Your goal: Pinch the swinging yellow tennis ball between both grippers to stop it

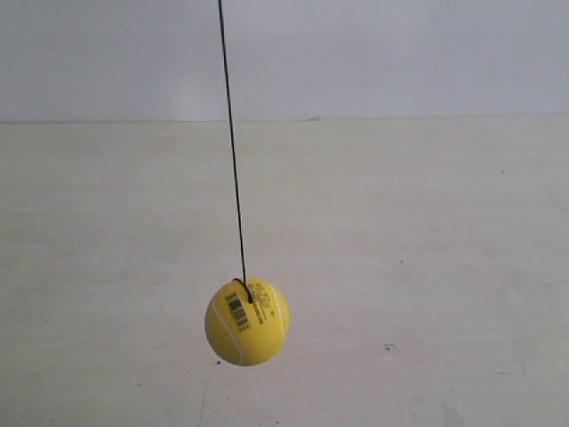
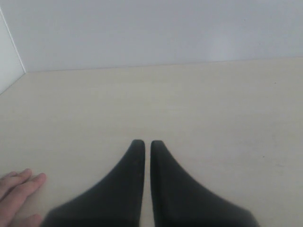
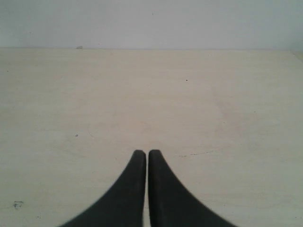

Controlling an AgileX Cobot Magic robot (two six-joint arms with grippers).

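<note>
The yellow tennis ball (image 1: 247, 322) hangs on a thin black string (image 1: 233, 151) above the pale table, left of centre in the exterior view; its barcode print faces the camera. Neither arm shows in that view. My left gripper (image 2: 147, 143) is shut, its two black wedge fingers nearly touching with nothing between them. My right gripper (image 3: 147, 153) is shut the same way over bare table. The ball appears in neither wrist view.
A person's hand (image 2: 16, 191) rests on the table beside the left gripper. The pale wooden table (image 1: 427, 249) runs back to a white wall (image 1: 400, 53). A second white wall (image 2: 7, 56) meets the table in the left wrist view.
</note>
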